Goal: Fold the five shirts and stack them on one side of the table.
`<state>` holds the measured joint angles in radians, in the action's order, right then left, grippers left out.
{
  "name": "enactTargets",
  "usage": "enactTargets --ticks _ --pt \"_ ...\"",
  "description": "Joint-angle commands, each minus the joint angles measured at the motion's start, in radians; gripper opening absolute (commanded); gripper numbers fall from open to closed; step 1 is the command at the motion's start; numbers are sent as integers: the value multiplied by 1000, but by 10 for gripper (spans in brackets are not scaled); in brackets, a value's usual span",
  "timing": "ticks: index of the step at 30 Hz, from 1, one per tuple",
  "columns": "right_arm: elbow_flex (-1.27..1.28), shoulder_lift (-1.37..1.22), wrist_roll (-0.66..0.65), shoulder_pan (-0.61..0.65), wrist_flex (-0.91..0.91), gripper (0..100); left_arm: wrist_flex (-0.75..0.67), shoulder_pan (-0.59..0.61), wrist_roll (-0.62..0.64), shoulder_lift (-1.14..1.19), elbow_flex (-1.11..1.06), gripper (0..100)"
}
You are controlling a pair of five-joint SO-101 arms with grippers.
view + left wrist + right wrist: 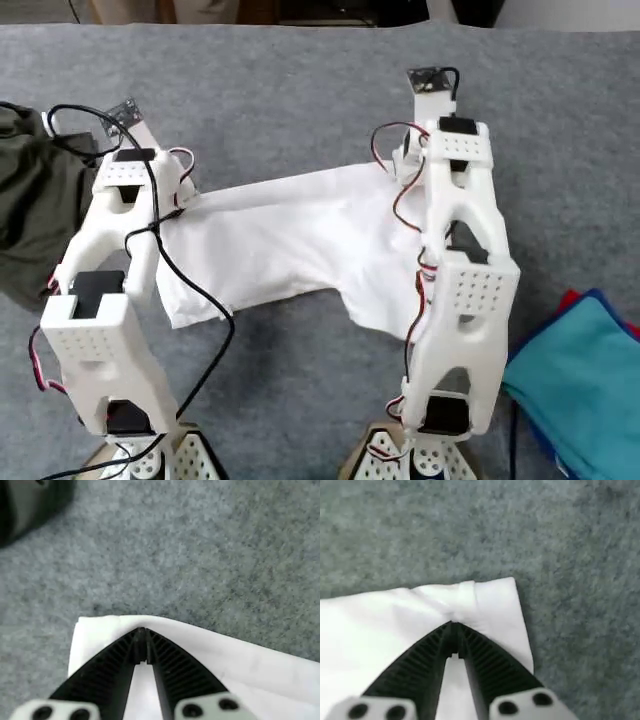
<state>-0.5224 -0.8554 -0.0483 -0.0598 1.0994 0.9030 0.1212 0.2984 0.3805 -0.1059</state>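
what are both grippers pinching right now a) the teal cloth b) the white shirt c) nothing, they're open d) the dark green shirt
b: the left gripper and the right gripper are each shut on an edge of the white shirt, as their wrist views show.

Pinching the white shirt (380,625) with the right pincer (454,630), pressing the black ribbed fingers (420,665) together at the tips over a small raised crease of cloth. Gripping just inside the folded hem band, near a squared corner of the fabric. Resting the cloth around the grip flat on the grey, felt-like counter (560,540), with bare counter showing beyond two edges of the shirt.
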Motion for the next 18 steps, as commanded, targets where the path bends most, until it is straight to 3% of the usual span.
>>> enactTargets --ticks 1,12,18 --pt "-147 -53 -49 -56 48 6 -21 20 -48 -12 3 19" --pt "-483 -105 -89 18 334 5 14 44 -55 12 245 19" --pt "-831 -105 -132 42 646 5 304 6 -64 10 460 19"
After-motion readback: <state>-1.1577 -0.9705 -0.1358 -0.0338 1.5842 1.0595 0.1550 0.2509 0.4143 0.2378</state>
